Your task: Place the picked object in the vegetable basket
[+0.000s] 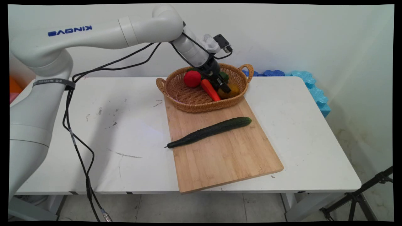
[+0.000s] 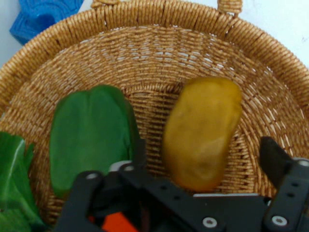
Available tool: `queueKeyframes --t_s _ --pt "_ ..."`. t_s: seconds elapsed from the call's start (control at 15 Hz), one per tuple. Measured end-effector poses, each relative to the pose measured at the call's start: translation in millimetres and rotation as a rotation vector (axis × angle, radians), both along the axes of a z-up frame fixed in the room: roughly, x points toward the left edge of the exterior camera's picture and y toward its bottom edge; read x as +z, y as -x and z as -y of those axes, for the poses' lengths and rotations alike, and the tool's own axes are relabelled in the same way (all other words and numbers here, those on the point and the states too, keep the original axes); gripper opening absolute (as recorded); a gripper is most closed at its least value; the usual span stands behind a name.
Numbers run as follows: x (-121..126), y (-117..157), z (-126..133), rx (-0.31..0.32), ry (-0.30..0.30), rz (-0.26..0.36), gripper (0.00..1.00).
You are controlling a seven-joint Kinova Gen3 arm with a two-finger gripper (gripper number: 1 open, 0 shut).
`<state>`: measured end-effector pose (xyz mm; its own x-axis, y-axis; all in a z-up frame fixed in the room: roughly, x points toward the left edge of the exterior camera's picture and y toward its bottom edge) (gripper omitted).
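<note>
My gripper reaches down into a wicker basket at the back of the table. It is open, and its fingers straddle a yellow-brown fruit: the left finger stands between this fruit and a green pepper, while the right finger is clear of the fruit's other side. In the main view the yellow-brown fruit lies at the basket's right, with an orange carrot and a red round fruit to its left. The green pepper is mostly hidden behind the hand.
The basket rests on the far end of a wooden cutting board, where a long dark cucumber lies diagonally. Blue foam pieces line the wall at the back right. A green leafy bit shows at the hand view's left edge.
</note>
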<state>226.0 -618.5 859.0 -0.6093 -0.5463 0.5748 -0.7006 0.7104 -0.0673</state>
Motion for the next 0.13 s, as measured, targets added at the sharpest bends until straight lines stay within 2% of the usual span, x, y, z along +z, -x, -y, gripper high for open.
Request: queueKeyframes --t_s 0.13 --pt "0.4 1.3 0.6 -0.003 0.002 -0.005 1.00"
